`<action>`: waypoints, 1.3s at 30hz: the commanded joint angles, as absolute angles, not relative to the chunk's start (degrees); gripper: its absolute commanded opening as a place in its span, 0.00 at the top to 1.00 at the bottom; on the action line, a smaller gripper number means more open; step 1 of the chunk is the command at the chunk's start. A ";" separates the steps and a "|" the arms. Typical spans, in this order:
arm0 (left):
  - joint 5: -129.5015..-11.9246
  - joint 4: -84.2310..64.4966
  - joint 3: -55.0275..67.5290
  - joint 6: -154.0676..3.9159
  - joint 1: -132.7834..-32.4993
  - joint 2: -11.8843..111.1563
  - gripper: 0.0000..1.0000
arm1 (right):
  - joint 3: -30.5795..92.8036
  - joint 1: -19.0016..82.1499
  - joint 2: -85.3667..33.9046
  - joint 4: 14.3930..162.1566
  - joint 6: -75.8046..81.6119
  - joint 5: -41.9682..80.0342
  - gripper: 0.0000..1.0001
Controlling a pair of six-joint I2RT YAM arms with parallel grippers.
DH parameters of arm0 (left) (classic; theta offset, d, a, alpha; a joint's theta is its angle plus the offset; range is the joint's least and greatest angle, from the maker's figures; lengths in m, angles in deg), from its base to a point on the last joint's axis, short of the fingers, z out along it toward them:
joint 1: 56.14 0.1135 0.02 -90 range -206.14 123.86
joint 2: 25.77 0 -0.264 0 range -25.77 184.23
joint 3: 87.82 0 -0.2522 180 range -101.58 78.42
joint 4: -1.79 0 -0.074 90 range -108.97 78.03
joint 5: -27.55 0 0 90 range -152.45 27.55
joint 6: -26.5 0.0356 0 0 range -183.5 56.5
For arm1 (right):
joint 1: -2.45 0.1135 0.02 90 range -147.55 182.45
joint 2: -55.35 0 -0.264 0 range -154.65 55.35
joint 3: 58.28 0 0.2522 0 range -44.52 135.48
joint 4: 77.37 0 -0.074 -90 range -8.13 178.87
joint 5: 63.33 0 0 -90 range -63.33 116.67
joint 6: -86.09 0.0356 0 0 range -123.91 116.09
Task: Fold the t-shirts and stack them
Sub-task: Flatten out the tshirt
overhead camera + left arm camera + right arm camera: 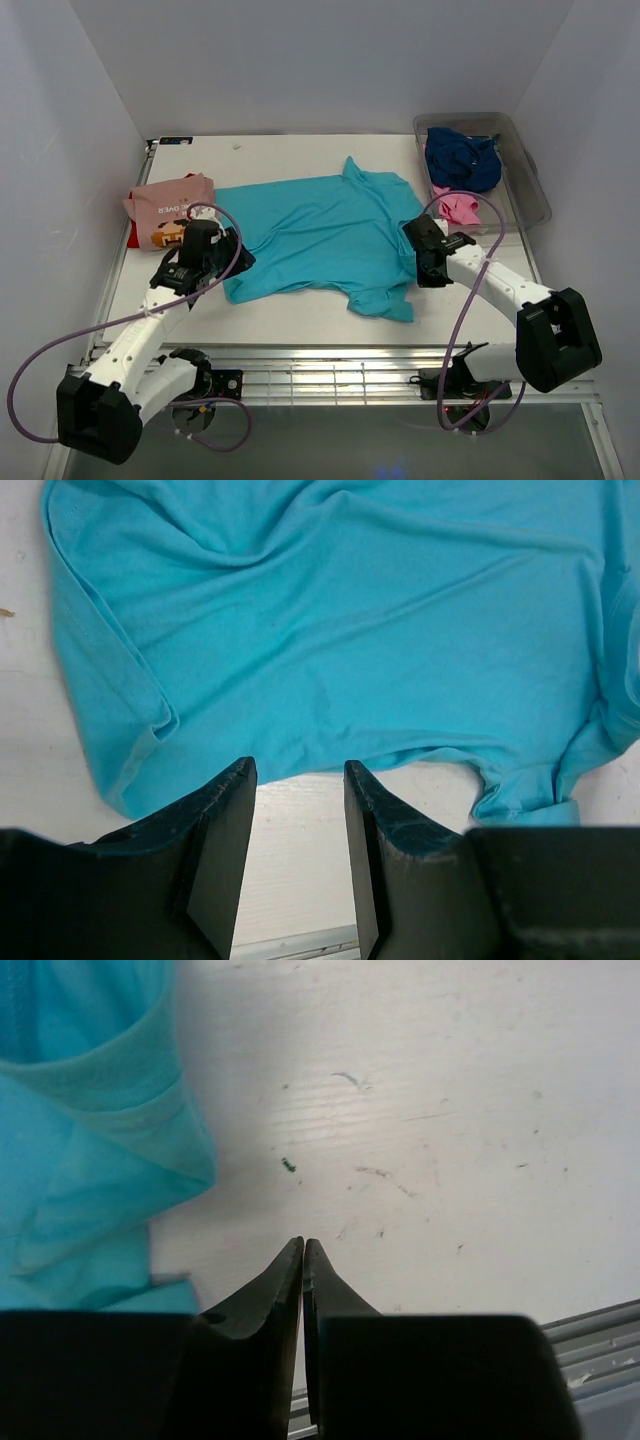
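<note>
Counted five t-shirts in all. Found one turquoise t-shirt (320,235) spread open and wrinkled across the middle of the white table (290,155), with one sleeve bunched at the near right. Found one salmon-pink t-shirt (170,205) folded at the left edge, just beside the turquoise one; found one red t-shirt (133,237) under it, showing only as a sliver at its near left corner. Found one navy t-shirt (462,160) and one bright pink t-shirt (458,208) crumpled inside the single clear grey plastic tub (530,185) at the far right of the table, navy toward the far end, pink toward the near end.

Read "OVER" in white lettering on the salmon-pink t-shirt; could not make out the rest of the wording, nor the small orange and white print next to it.

Counted two arms and two grippers. Recorded the left gripper (300,770) with jaws parted and nothing between them, tips over bare table right at the near edge of the turquoise t-shirt, toward its left end. Recorded the right gripper (303,1245) clenched with fingertips pressed together on nothing, over bare table just beside the bunched turquoise sleeve, apart from the cloth.
</note>
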State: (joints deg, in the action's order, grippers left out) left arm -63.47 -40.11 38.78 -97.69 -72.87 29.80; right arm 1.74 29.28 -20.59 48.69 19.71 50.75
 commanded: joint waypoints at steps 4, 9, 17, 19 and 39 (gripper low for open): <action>-66.67 -41.33 41.15 -98.74 -73.28 21.70 0.50 | 4.95 26.27 -22.07 47.56 19.56 61.64 0.91; -66.67 -42.03 42.56 -98.91 -73.37 21.16 0.51 | 10.49 24.42 -27.35 47.04 17.36 65.26 0.92; -59.82 -43.79 42.12 -100.76 -73.37 23.53 0.15 | 3.47 24.33 -17.43 56.17 13.67 46.03 0.62; -57.98 -43.70 42.47 -100.94 -73.37 23.89 0.09 | 2.33 24.51 -15.23 57.23 11.91 41.47 0.56; -45.32 -44.92 31.40 -103.75 -73.37 49.46 0.14 | 6.36 26.09 -17.51 52.22 12.52 36.17 0.59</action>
State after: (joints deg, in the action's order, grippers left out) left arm -48.87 -43.50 34.10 -102.63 -73.20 49.80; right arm 2.37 26.00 -17.62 53.84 12.08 36.94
